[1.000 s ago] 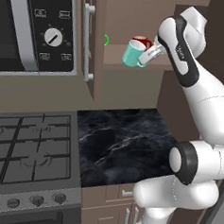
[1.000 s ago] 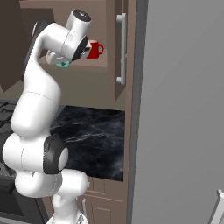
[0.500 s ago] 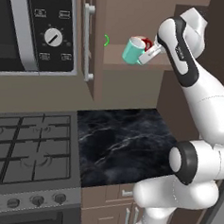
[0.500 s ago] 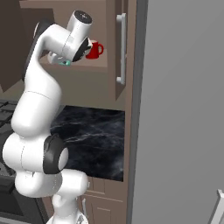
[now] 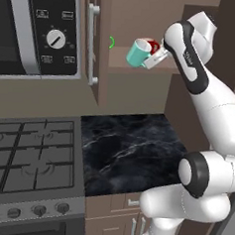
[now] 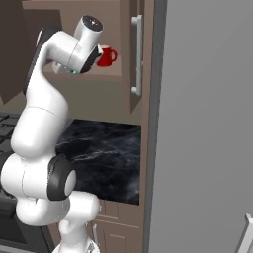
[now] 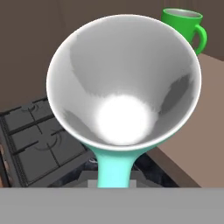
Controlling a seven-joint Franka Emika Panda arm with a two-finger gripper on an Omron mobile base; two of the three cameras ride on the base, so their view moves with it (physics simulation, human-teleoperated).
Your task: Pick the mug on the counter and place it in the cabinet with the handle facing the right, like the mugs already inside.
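While the teal mug (image 5: pixel 138 53) hangs tilted at the open cabinet (image 5: pixel 146 14) shelf edge, just in front of a red mug (image 6: pixel 106 56), the gripper (image 5: pixel 152 59) is clamped on its teal handle (image 7: pixel 113 169). It looks like rigid glazed ceramic: light, slick, chippable. That handle hold invites swinging; a green mug (image 7: pixel 183 24) stands beyond.

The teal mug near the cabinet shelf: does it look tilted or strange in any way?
Yes. The teal mug is tilted a little in the gripper at the cabinet shelf's edge, while the red mug stands upright.
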